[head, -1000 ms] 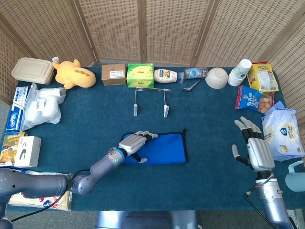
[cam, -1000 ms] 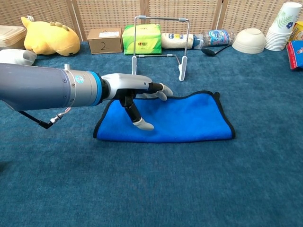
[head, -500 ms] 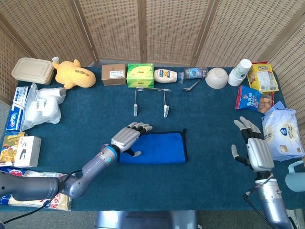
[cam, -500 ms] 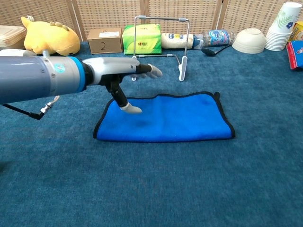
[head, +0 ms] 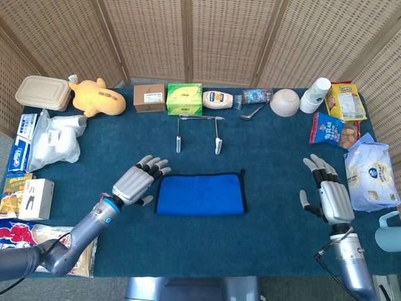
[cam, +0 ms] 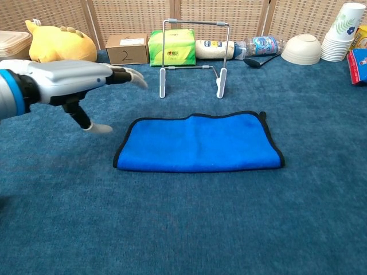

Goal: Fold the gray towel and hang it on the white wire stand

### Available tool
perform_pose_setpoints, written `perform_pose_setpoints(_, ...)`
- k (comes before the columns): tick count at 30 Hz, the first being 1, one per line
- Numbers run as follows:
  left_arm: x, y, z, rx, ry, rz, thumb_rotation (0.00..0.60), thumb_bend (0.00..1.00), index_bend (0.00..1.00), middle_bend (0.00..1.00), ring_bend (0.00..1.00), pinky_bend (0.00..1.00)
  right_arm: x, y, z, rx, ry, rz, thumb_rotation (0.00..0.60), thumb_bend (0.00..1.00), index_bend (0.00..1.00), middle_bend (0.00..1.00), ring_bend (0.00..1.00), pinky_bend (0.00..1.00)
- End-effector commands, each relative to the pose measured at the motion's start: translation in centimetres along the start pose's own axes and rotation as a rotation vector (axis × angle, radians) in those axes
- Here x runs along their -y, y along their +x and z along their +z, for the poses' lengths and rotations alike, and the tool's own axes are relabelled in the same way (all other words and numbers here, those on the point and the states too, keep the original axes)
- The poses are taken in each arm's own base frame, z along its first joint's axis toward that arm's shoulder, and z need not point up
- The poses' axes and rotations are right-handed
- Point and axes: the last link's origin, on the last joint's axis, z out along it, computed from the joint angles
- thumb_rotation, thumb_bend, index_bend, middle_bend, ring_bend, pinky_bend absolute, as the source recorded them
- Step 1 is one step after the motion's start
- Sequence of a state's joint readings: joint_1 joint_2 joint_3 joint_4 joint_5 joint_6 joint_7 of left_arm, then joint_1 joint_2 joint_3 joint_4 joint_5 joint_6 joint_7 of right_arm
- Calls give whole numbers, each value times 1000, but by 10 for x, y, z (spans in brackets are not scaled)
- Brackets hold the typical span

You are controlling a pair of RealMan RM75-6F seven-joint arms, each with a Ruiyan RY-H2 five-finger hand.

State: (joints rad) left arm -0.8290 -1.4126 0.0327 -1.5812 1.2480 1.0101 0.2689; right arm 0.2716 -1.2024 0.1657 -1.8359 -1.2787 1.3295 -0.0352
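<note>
My left hand [head: 135, 182] hovers just left of the folded towel [head: 200, 194], fingers spread and holding nothing; my right hand [head: 329, 195] is likewise splayed and empty, well to the right. The towel lies flat on the table [head: 269, 157], in front of the wire stand [head: 198, 133]. At the back right stand an upturned bowl [head: 284, 102] and stacked paper cups [head: 315, 95]; I cannot tell their contents.

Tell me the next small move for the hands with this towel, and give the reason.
Probably bring the left hand back to the towel's near left edge and pinch it. The towel lies flat, already folded, in front of the white wire stand; both the left and right hand are open and off it, the left one closer.
</note>
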Motion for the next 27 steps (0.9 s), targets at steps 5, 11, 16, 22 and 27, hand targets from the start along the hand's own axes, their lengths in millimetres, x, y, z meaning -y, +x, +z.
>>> perform_pose_setpoints(5, 19, -15, -5, -14, 34, 37, 600, 375, 160, 59, 0, 0, 0, 0, -1, -7, -8, 0, 600, 482, 40, 0, 0, 0)
perform_pose_setpoints(11, 18, -27, 2, -5, 25, 34, 600, 375, 184, 70, 0, 0, -1, 1, -2, -11, -15, 2, 600, 482, 40, 0, 0, 0)
perform_pose_setpoints(16, 13, -38, 9, 3, 15, 31, 600, 375, 194, 71, 0, 0, -3, 3, -4, -18, -25, 3, 600, 482, 40, 0, 0, 0)
perform_pose_setpoints(22, 8, -46, 17, 1, 11, 34, 600, 376, 196, 70, 0, 0, -5, 6, -5, -24, -33, 2, 600, 483, 40, 0, 0, 0)
perform_pose_setpoints(27, 5, -51, 20, -4, 10, 35, 600, 376, 195, 69, 0, 0, -7, 7, -7, -28, -40, 2, 600, 483, 40, 0, 0, 0)
